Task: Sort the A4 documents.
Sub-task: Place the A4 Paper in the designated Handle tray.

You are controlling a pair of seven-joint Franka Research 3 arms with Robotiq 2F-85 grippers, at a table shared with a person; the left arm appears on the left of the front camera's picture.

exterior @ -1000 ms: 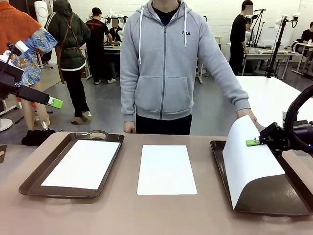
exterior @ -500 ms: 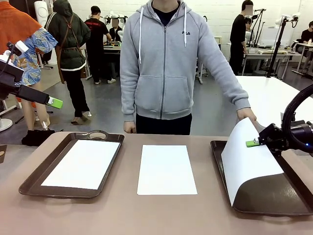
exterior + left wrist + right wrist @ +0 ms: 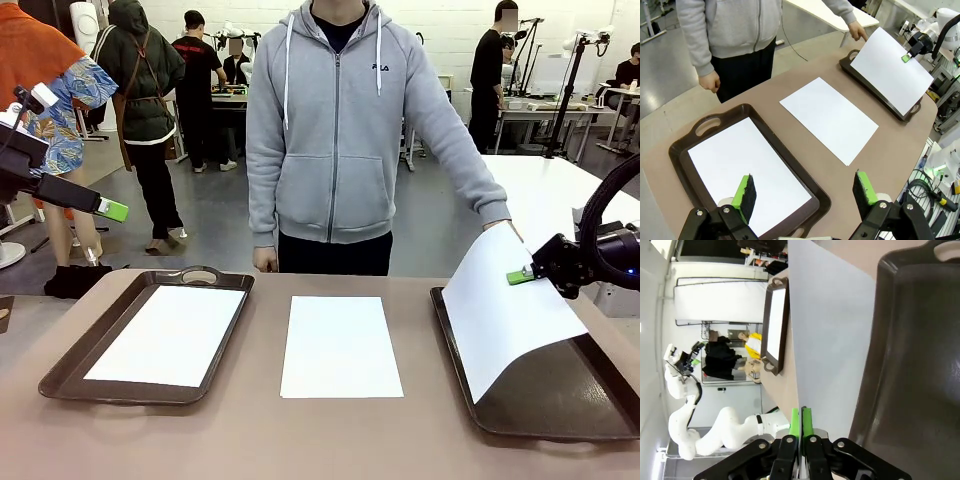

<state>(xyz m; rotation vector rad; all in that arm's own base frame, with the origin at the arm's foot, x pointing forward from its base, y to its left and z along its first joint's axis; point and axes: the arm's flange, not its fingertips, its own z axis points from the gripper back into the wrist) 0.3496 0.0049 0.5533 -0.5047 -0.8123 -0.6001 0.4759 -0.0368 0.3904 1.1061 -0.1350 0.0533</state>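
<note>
A: The right gripper (image 3: pixel 520 276) pinches the lifted sheet (image 3: pixel 505 320) by its edge, tilted above the right tray (image 3: pixel 600 405)!
B: The left gripper (image 3: pixel 804 187) hangs spread wide. The middle sheet (image 3: pixel 340 345) lies on the table (image 3: pixel 250 440), the left sheet (image 3: pixel 170 335) in the left tray (image 3: pixel 65 372). The hoodie (image 3: pixel 340 150) reads FILA.

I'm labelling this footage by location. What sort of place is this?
Most likely a robotics lab or workshop, not an office: a white robot arm stands at the brown table, other people stand around workbenches behind the person in grey, and gear hangs from a tall black stand.
</note>
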